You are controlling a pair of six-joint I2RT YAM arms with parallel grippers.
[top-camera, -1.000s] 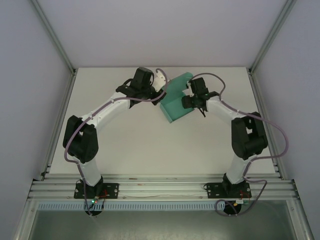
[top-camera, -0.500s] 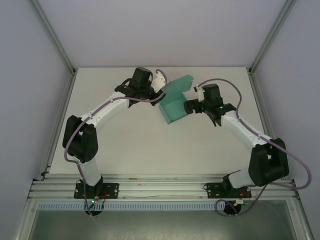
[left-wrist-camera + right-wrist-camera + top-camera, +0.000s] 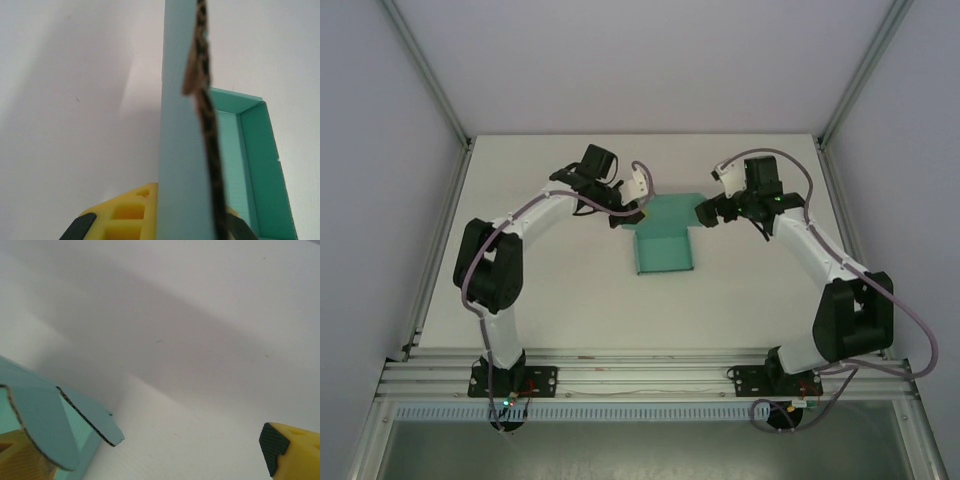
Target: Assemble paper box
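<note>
One paper box [image 3: 665, 250], long axis near-far | left pincer [image 3: 630, 213] clenched on it | right pincer [image 3: 706, 213] released

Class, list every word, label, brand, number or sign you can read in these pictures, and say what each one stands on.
No text can be read in any view.
The paper box is plain teal card with no print.
The white table bears no label or number.
</note>
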